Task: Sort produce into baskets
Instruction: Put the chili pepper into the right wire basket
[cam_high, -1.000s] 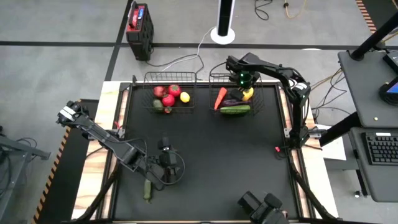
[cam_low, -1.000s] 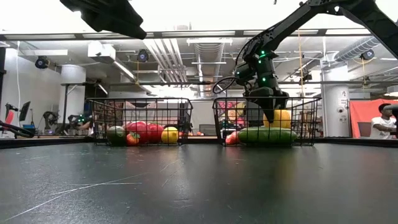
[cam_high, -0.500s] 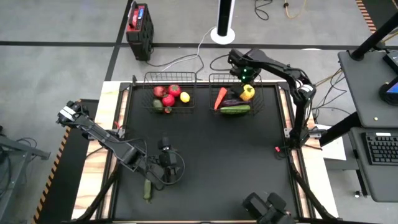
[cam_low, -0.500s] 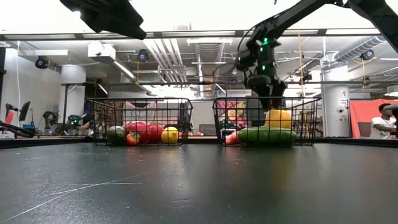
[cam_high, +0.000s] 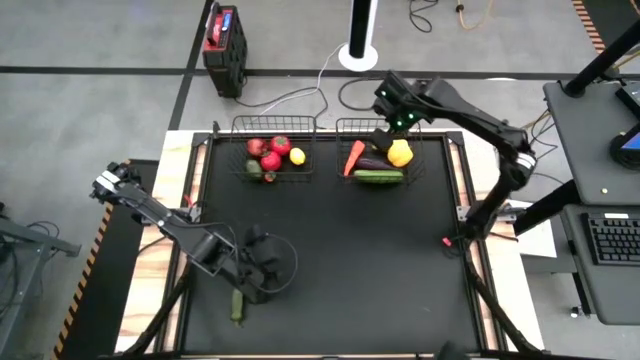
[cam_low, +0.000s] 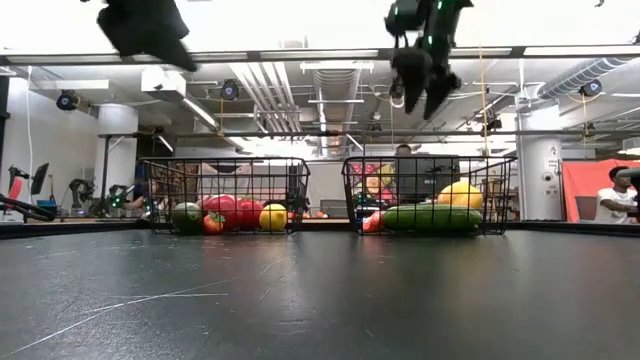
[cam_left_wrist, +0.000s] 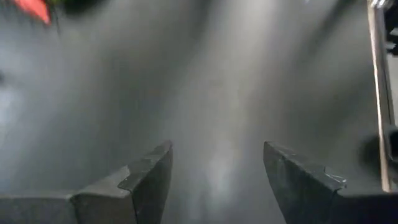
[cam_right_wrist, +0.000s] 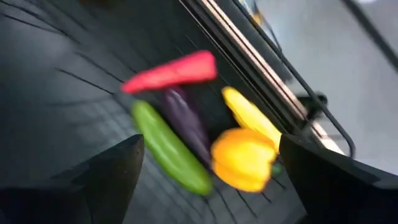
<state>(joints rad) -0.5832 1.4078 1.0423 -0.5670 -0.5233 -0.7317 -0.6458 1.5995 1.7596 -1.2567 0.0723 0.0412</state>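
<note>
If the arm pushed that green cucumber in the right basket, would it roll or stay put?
The cucumber looks long and round-sided, so it would probably roll sideways rather than slide. It lies against the eggplant on one side and near the basket wall on the other, which likely limits how far it goes. Its smooth, glossy skin may slip between fingers.

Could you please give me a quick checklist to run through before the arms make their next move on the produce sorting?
1. Right gripper empty and open, raised above the right basket: ok.
2. Yellow pepper resting inside the right basket, beside the cucumber and carrot: ok.
3. Left gripper open with nothing between its fingers: ok.
4. Green piece lying on the table near the left arm, outside any basket: not ok, still to sort.
5. Left basket holding red pieces and a lemon, nothing spilling: ok.
6. Which vegetable the green piece is: cannot tell.
</note>
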